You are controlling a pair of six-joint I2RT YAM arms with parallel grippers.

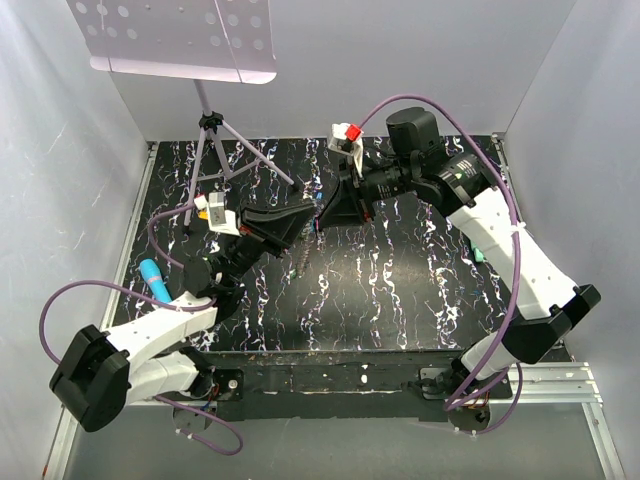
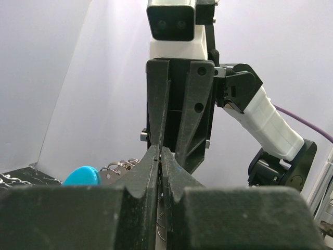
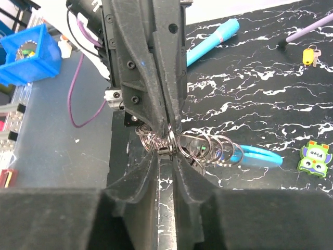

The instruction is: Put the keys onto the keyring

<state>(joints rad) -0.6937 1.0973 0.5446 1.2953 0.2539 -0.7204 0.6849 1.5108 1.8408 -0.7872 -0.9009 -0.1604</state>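
Fingers of the two arms are being held tip to tip over the middle of the black marbled bench (image 1: 400, 300) in the top view. The left fingers (image 1: 283, 222) are reaching in from the left and the right fingers (image 1: 338, 208) from the right. What is being pinched where they meet is too small to be made out there. A teal marker (image 1: 152, 276) is lying on the bench beside the left arm, and a thin-legged stand (image 1: 215, 140) is standing at the far left.

Seen from the left wrist, the left fingers (image 2: 145, 174) are being pressed shut, with thin wire caught in the slit between them. The right fingers (image 2: 191, 120) are hanging straight in front, their tips touching the left tips. Rings of the keyring (image 2: 118, 167) are trailing off to the left, ending at its blue clip (image 2: 81, 176).

Seen from the right wrist, the right fingers (image 3: 139, 179) are being opened slightly at the near end of the keyring (image 3: 208, 148). The left fingers (image 3: 151, 78) are being clamped on the same end from above. The chain of rings is stretching rightward, with the blue clip (image 3: 257, 155) at its far end. A green toy (image 3: 314, 158) is lying on the bench to the right, apart from the clip. Keys cannot be told apart among the rings.
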